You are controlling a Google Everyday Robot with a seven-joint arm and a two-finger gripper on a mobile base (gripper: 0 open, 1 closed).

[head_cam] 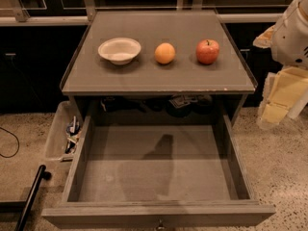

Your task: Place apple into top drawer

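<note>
small round red apple (207, 51) on grey counter (159, 78), 3 o'clock of plain orange fruit (165, 53) | wide grey wooden top drawer (154, 177) open, 6 o'clock | claw (281, 97) 3 o'clock, off counter, apart

1 apple (207, 51) | 1 orange (164, 53) | 1 bowl (119, 50) | 1 drawer (159, 214) | 1 pincer (275, 110), right edge
</note>
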